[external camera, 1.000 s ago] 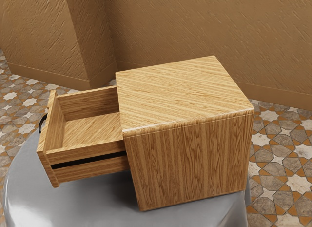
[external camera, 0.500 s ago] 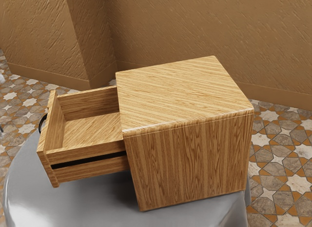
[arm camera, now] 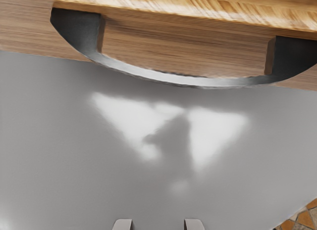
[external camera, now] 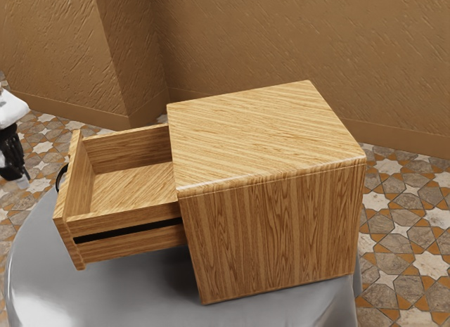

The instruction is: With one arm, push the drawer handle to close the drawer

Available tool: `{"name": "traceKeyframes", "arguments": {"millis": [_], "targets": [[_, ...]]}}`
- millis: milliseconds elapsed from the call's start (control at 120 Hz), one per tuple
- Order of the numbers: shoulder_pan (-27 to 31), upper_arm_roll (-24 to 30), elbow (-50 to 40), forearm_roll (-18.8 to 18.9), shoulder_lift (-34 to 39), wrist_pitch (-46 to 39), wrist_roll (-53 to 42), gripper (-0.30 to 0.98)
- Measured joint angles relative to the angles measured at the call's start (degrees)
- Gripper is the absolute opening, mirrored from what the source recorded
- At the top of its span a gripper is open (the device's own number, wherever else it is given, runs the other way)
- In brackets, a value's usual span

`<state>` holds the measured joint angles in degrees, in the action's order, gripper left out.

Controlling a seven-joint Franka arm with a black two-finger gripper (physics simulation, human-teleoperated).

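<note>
At the exterior view's left edge is my gripper (external camera: 21, 178), a short way out from the black handle (external camera: 61, 178) and not touching it. The wooden drawer (external camera: 83, 234) stands pulled well out of its cabinet (external camera: 271, 235), its inside bare. In the wrist view, the curved handle (arm camera: 183, 81) bows out from the drawer front (arm camera: 183, 47). My gripper (arm camera: 158, 224) shows two fingertips standing wide apart there, nothing between them. Part of the handle is hidden behind the drawer front in the exterior view.
A round grey table (external camera: 126, 292) carries the cabinet; its surface (arm camera: 74, 156) lies below my hand. Patterned floor tiles (external camera: 404, 242) surround the table, and a brown textured wall (external camera: 260, 46) rises behind the cabinet.
My gripper has come into the exterior view from its left edge, moving toward the handle side of the drawer. The drawer and cabinet have not moved.
</note>
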<state>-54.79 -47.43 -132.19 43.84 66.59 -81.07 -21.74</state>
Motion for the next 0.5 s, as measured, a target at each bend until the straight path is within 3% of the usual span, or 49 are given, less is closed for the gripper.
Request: {"name": "traceKeyframes", "arguments": {"millis": [500], "targets": [[-2.81,-2.24,-0.36,-0.86,-4.08,-5.79,0.51,0.02]]}}
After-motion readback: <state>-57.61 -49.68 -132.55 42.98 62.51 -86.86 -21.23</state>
